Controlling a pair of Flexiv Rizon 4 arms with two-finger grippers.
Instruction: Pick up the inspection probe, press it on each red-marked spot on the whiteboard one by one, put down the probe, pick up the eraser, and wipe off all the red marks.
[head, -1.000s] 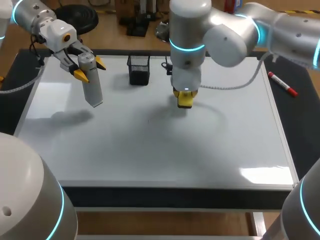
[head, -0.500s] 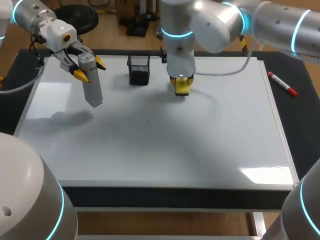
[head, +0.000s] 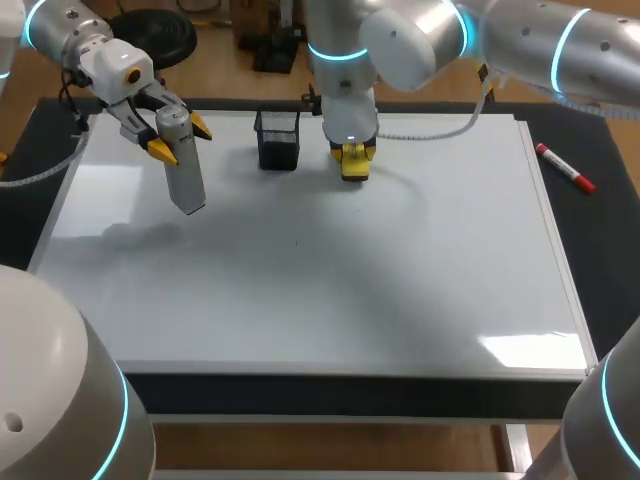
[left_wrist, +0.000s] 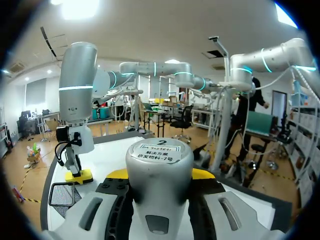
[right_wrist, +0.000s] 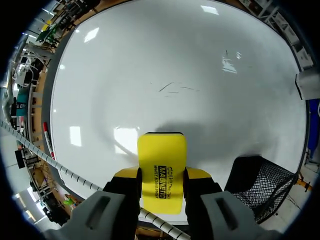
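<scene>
Firmly, my right gripper (head: 354, 158) clamps the yellow eraser (right_wrist: 161, 160) just beside the mesh basket (head: 278, 140); my left gripper (head: 180, 138) grips the probe (head: 186, 180) across the basket.

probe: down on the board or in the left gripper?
In the left gripper: the probe is clamped between its yellow tips and hangs clear of the whiteboard, its shadow beneath.
</scene>
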